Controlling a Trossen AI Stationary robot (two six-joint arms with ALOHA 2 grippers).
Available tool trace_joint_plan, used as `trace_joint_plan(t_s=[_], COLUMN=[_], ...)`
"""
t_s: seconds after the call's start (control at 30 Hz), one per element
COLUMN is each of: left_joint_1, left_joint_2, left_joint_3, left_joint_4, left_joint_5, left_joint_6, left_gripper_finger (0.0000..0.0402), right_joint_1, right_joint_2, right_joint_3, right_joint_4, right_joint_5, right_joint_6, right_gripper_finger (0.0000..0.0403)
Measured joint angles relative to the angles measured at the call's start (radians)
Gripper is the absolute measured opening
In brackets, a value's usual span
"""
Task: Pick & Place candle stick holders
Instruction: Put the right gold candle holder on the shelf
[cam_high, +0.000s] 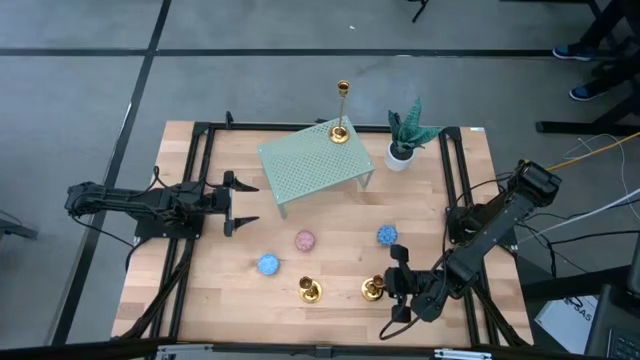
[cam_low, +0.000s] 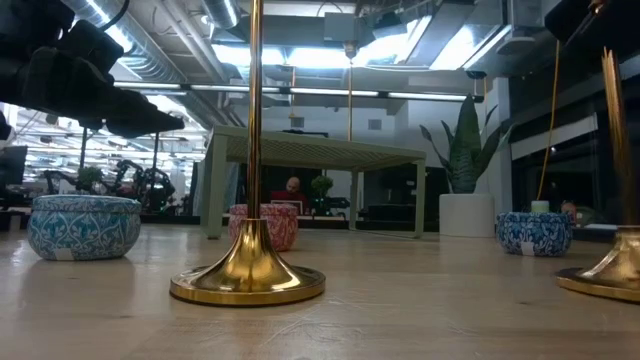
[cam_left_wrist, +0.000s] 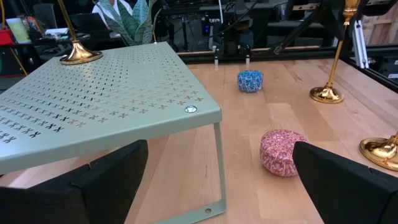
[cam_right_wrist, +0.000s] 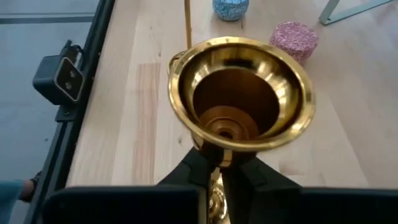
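High view: right gripper (cam_high: 393, 290) sits at the near right of the table (cam_high: 200, 290), fingers closed on the stem of a gold candlestick (cam_high: 373, 289); a second candlestick (cam_high: 310, 291) stands just to its left, apart from it. A third, tall candlestick (cam_high: 341, 112) stands on the far corner of the green perforated stand (cam_high: 310, 165), beside a potted plant (cam_high: 405, 135). Left gripper (cam_high: 243, 203) waits at the table's left, jaws spread wide and empty. Two blue tins (cam_high: 268, 264) and a pink tin (cam_high: 305, 240) lie between. Low view: one candlestick base (cam_low: 247, 275) stands in the foreground, another (cam_low: 612, 272) at the right edge. Left wrist view: wide-apart fingers (cam_left_wrist: 93, 186) hold nothing, facing the stand and pink tin. Right wrist view: fingers (cam_right_wrist: 186, 174) pinch the stem just under the gold cup (cam_right_wrist: 239, 96).
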Motion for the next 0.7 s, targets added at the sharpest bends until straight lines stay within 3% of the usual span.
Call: trace_joint_plan(t_s=[0.33,0.7], left_joint_1=[0.000,0.000], left_joint_2=[0.000,0.000], left_joint_3=[0.000,0.000], left_joint_4=[0.000,0.000], left_joint_5=[0.000,0.000], left_joint_6=[0.000,0.000], left_gripper_finger=[0.0400,0.0400], right_joint_1=[0.000,-0.012], right_joint_2=[-0.032,-0.279], right_joint_3=[0.001,0.000], right_joint_4=[-0.004,0.001], right_joint_5=[-0.102,-0.062], right_joint_6=[-0.022,-0.109], right_gripper_finger=[0.0020,0.0020])
